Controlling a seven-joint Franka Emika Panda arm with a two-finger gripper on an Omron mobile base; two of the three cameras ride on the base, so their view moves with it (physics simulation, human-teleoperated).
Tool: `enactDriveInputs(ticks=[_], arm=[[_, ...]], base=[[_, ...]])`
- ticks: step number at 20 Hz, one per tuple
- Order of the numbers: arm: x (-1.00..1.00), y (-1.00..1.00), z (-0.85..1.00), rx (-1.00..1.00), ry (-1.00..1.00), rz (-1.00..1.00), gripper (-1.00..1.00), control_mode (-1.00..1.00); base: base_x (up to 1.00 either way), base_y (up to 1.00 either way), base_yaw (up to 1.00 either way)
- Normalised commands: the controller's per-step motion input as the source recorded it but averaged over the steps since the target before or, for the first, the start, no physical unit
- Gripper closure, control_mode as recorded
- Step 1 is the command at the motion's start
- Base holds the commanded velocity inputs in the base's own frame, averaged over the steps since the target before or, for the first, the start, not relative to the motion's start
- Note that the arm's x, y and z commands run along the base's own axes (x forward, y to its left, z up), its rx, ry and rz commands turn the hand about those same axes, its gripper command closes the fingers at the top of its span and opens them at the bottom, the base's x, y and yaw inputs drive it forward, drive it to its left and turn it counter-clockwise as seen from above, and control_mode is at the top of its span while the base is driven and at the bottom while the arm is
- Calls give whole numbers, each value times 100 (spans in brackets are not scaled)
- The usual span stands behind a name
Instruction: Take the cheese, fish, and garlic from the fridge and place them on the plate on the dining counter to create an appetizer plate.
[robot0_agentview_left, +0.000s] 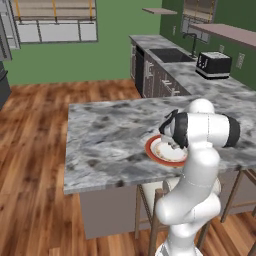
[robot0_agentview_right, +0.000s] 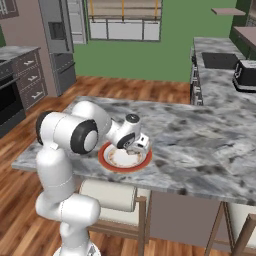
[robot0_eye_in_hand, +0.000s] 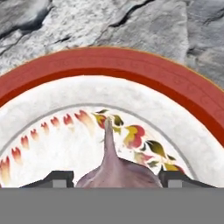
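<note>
Marble surface (robot0_agentview_left: 105, 145) holds the plate (robot0_eye_in_hand: 131, 70); my end effector (robot0_eye_in_hand: 113, 180) loosely straddles the garlic (robot0_eye_in_hand: 114, 168), which may roll off when I lift.

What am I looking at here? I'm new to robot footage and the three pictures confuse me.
It is a white robot arm in a simulated kitchen. Two pictures come from cameras behind it, left and right; the third looks along its hand. The gripper hangs low over a red-rimmed plate on the marble dining counter. In the hand view a pale garlic with a pointed top sits between the dark fingers, over the plate. Whether they are squeezing it or have let go, I cannot tell.
</note>
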Motion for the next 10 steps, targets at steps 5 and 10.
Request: enactDriveInputs(ticks=[5,10], arm=[[-26,0,58,-2,0,1,-100,-100],[-51,2,93,-7,0,7,-100,-100]], base=[[0,0,0],[0,0,0]])
